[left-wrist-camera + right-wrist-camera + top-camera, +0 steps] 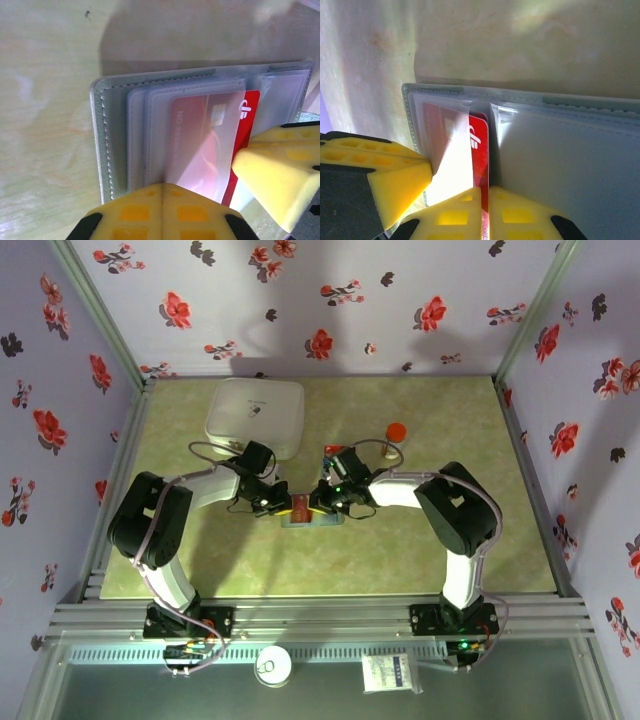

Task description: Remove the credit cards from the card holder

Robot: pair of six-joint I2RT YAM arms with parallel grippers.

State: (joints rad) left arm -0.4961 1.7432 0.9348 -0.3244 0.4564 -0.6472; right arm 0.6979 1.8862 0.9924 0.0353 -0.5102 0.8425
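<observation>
While the left fingers (150, 205), pressed together, pin the holder (107, 150) beneath them, the right fingers (502, 210) close on the red card (479, 145), seemingly to draw it out.

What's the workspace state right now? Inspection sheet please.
Surface: green-yellow table mat, no spills seen.
Job's things: card holder lies open at mid-table; red card sticks partway out of its clear sleeve.
Clutter: white box at far left; small red round object at far centre.
Grippers: left gripper shut at the holder's near edge; right gripper closing on the red card's edge.
Cables: grey loops by both wrists, off the holder.
Surroundings: floral walls; metal frame at the near edge.
</observation>
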